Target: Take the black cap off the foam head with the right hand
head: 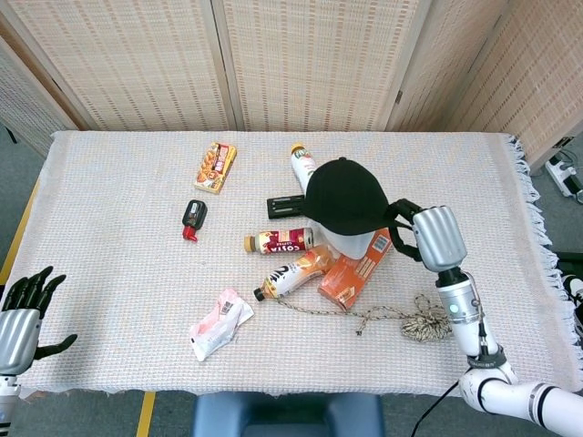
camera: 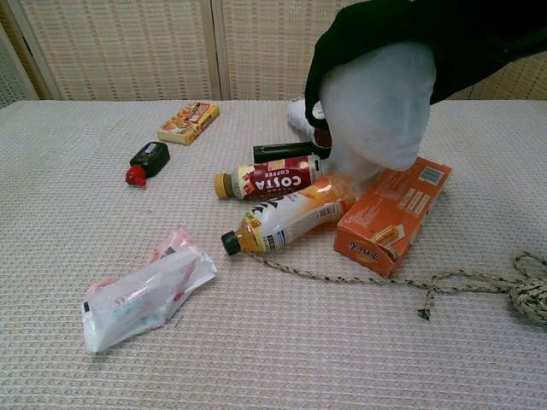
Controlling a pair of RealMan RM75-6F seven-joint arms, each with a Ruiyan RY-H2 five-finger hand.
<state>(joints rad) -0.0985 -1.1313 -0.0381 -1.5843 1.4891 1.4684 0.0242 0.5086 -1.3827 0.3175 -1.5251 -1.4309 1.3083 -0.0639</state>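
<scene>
The black cap point(head: 346, 194) sits tilted on the white foam head point(head: 351, 244), with its brim side raised. In the chest view the cap point(camera: 402, 34) rides high and the foam head's face point(camera: 376, 107) is fully bare. My right hand point(head: 426, 237) grips the cap's brim at its right edge. In the chest view that hand merges with the dark cap at the top right and cannot be made out. My left hand point(head: 23, 309) hangs open off the table's front left corner, holding nothing.
Against the head's base lie an orange box point(head: 355, 273), a juice bottle point(head: 293, 273), a Costa bottle point(head: 281, 240) and a black bar point(head: 285, 206). A rope point(head: 401, 319) trails right. A white packet point(head: 220, 323), small black bottle point(head: 193, 217), snack box point(head: 215, 166) and white bottle point(head: 301, 166) lie around.
</scene>
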